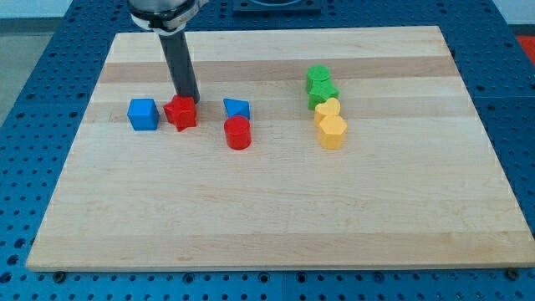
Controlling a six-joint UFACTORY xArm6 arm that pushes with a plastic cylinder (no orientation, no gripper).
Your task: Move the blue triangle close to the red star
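Observation:
The blue triangle [236, 108] lies on the wooden board left of centre, just above a red cylinder [238, 133] and touching or nearly touching it. The red star [180, 112] lies to its left, about a block's width away. My tip [188, 98] stands at the top right edge of the red star, touching or nearly touching it. The blue triangle is to the right of my tip, with a small gap between them.
A blue cube [143, 114] sits left of the red star. Two green blocks [319, 86] and two yellow blocks [330, 124] stand in a column right of centre. The wooden board [267, 217] lies on a blue perforated table.

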